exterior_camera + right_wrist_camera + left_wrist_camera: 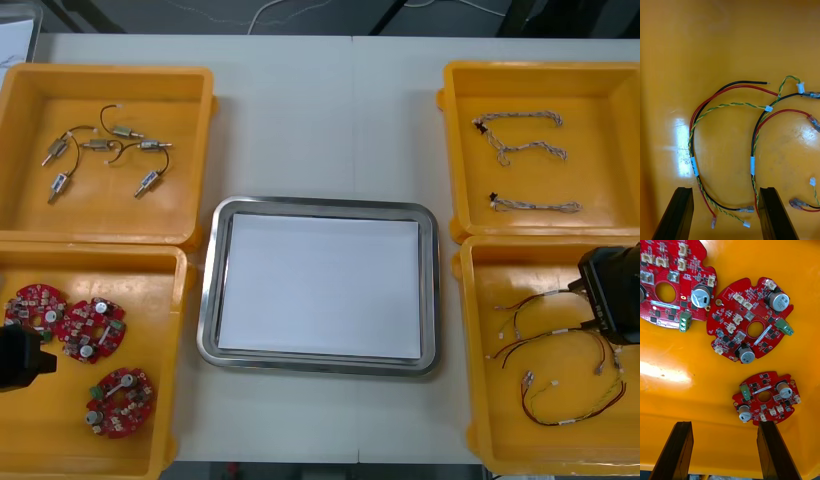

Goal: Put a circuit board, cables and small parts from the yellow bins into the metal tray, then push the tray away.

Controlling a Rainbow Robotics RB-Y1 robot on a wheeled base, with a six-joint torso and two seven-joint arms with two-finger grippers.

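The metal tray (212, 290), white inside, lies in the middle of the table with nothing in it. Three round red circuit boards (92, 328) lie in the near-left yellow bin (150, 300). My left gripper (20, 357) hangs over that bin's left side. In the left wrist view it (724, 425) is open above the bin floor, and the smallest-looking circuit board (765, 401) lies just beyond its fingertips. Red and yellow cables (545, 340) lie in the near-right yellow bin (475, 330). My right gripper (612, 295) is open above them, one cable bundle (692, 150) lying between its fingers (769, 210).
The far-left yellow bin (195, 150) holds several small metal parts (100, 150) with short wires. The far-right yellow bin (455, 150) holds twisted blue and white cables (520, 135). Bare table shows beyond the tray, between the two far bins.
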